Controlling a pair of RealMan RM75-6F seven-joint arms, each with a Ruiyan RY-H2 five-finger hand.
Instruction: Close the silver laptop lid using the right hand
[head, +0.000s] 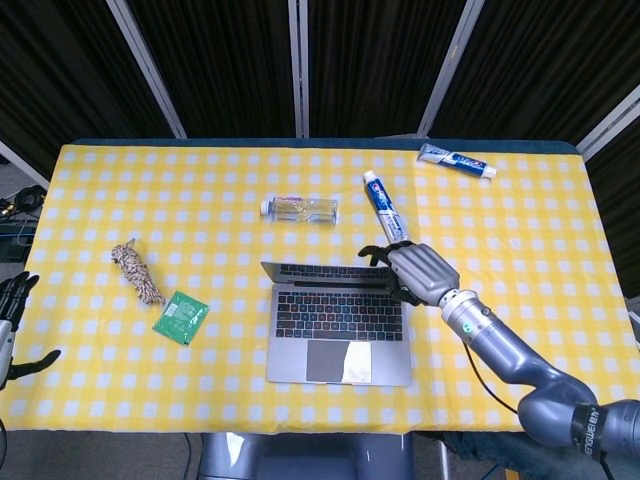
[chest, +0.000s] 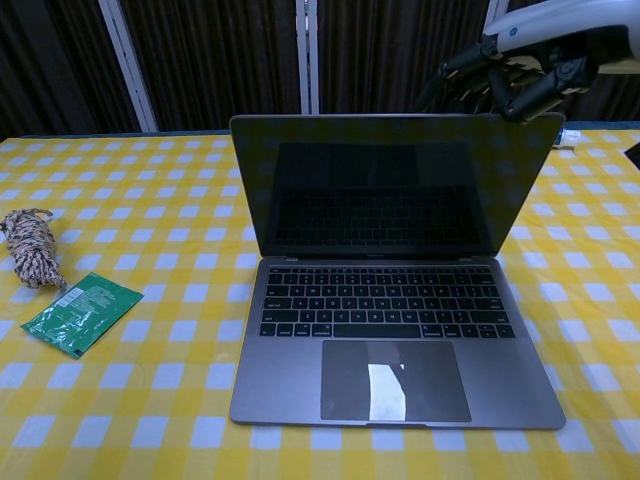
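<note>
My right hand presses curled fingers on the silver laptop's lid, tilted toward me; left hand fingers spread, empty.

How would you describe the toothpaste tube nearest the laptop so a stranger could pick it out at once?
Start at the silver laptop in the middle of the yellow checked table. Just beyond its far right corner, past the right hand on the lid, lies a toothpaste tube. Unlike the other tube near the far edge, it points toward the laptop.
</note>
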